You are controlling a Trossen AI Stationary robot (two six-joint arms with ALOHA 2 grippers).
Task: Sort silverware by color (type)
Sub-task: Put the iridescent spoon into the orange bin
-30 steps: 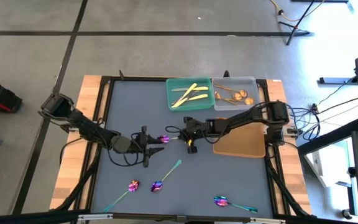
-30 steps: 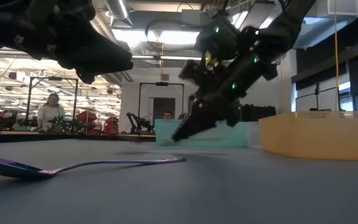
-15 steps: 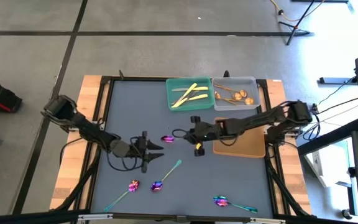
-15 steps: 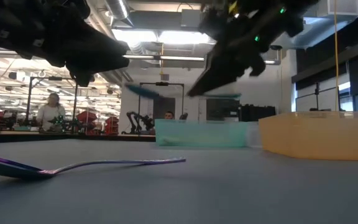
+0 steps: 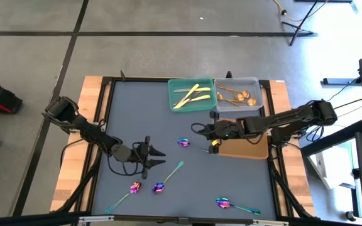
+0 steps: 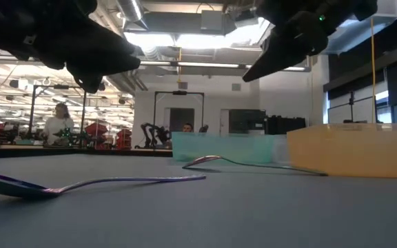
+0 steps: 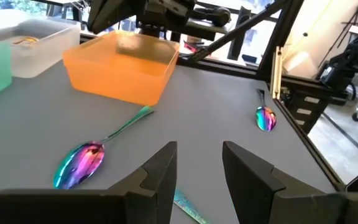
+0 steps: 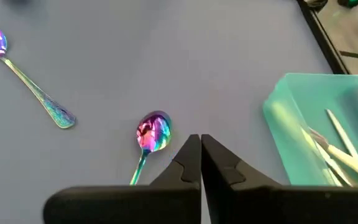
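Iridescent spoon (image 5: 184,142) seen flat on surface (image 5: 231,182) near centre, handle toward orange tray (image 5: 247,150) at 3 o'clock. Right gripper (image 5: 213,133) pinched together above, empty. Left gripper (image 5: 157,156) parted at 9 o'clock, idle. Knives sorted in green tray (image 5: 172,94).

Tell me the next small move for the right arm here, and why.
Probably open the right end effector and shift it over the handle of the iridescent spoon. Its fingers are shut on nothing, and that spoon lies flat on the mat beside them, outside the orange tray. The left end effector hovers open farther off.
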